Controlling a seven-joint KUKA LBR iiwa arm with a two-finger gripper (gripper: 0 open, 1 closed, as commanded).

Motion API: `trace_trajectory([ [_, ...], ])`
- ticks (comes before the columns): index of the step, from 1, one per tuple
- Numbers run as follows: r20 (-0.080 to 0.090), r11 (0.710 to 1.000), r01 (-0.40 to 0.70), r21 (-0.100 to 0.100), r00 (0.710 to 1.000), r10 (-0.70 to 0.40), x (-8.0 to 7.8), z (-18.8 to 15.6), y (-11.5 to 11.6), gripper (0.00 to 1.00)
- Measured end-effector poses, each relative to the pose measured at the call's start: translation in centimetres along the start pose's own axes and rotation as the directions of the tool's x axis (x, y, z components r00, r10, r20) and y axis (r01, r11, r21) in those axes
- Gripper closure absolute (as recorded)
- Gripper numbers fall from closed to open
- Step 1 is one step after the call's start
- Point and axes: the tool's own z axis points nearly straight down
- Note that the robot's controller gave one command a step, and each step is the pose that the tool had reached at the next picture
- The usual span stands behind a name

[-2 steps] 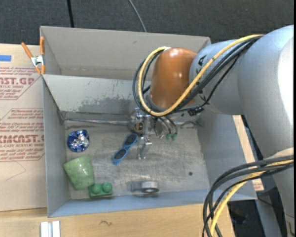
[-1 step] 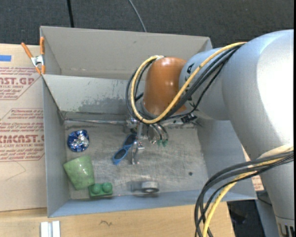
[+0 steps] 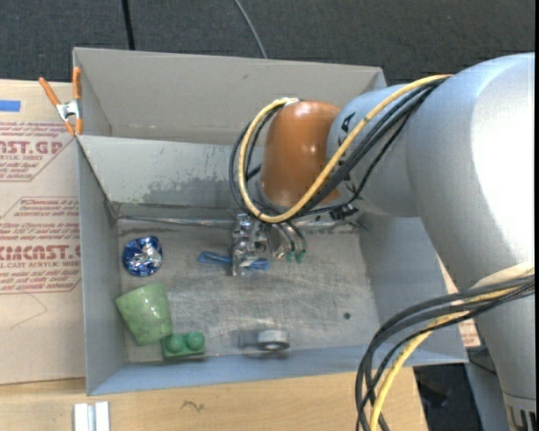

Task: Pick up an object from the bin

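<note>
My gripper (image 3: 243,260) reaches down to the bin floor near the middle, below the orange wrist cover. Its fingertips sit right on a small blue flat piece (image 3: 214,259) that sticks out to the left and a little to the right of them. Whether the piece is between the fingers cannot be made out. A tiny green bit (image 3: 297,257) lies just to the right of the gripper.
A blue and silver crumpled ball (image 3: 142,254) lies at the left wall. Below it a pale green cup (image 3: 145,312) lies on its side beside a green toy brick (image 3: 183,344). A grey round part (image 3: 266,339) rests near the front wall.
</note>
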Motion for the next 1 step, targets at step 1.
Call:
trace_trajectory([
  [1,-0.008,0.997,0.076,0.002,0.997,-0.076,1.34,-14.68,-0.89,1.00],
])
